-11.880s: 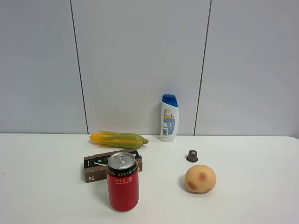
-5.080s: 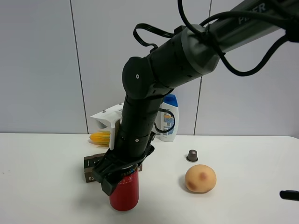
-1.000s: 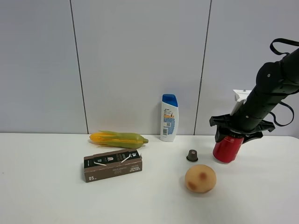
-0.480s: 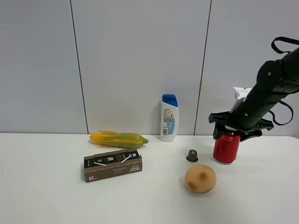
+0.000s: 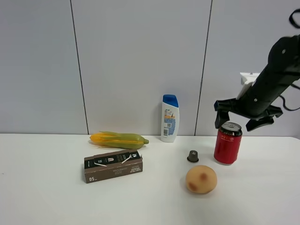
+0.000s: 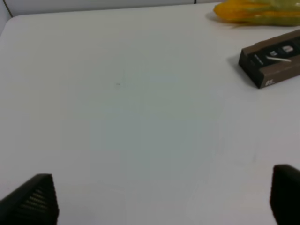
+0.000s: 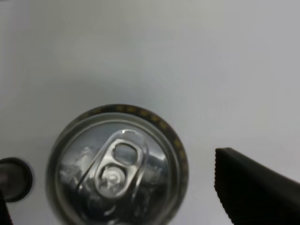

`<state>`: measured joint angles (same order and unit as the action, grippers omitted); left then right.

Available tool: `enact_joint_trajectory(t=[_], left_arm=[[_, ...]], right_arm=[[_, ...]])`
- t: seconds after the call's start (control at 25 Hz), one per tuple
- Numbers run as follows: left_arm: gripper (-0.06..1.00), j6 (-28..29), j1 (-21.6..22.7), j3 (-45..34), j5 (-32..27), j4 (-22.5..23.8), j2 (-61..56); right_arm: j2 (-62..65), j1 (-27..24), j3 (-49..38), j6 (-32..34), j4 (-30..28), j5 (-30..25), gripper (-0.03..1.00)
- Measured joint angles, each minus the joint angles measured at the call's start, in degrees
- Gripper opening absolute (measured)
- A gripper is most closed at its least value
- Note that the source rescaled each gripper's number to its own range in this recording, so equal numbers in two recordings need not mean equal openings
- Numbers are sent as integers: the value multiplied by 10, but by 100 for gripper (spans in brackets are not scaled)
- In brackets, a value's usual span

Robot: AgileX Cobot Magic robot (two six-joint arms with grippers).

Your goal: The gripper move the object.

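Right gripper hangs just over the can, pointing down, fingers spread wide, empty. Left gripper fingers apart.

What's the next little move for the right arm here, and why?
Probably raise the right gripper straight up, away from the red can: the can stands upright on the table, and the jaws are open, apart from it near its top, so the release looks done.

The can is red, black-banded, silver-topped.
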<state>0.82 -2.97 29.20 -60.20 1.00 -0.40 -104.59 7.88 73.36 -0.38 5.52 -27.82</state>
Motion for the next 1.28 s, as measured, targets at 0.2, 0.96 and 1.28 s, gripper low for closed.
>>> enact_joint_trajectory(t=[0.2,0.96,1.28], left_arm=[[100,0,0,0,0,0,0],[100,0,0,0,0,0,0],[100,0,0,0,0,0,0]], right_arm=[[132,22,0,-66,1,-91,59],[605,103,-6,57,-242,-413,60],[780,103,-168,109,-239,-418,60]])
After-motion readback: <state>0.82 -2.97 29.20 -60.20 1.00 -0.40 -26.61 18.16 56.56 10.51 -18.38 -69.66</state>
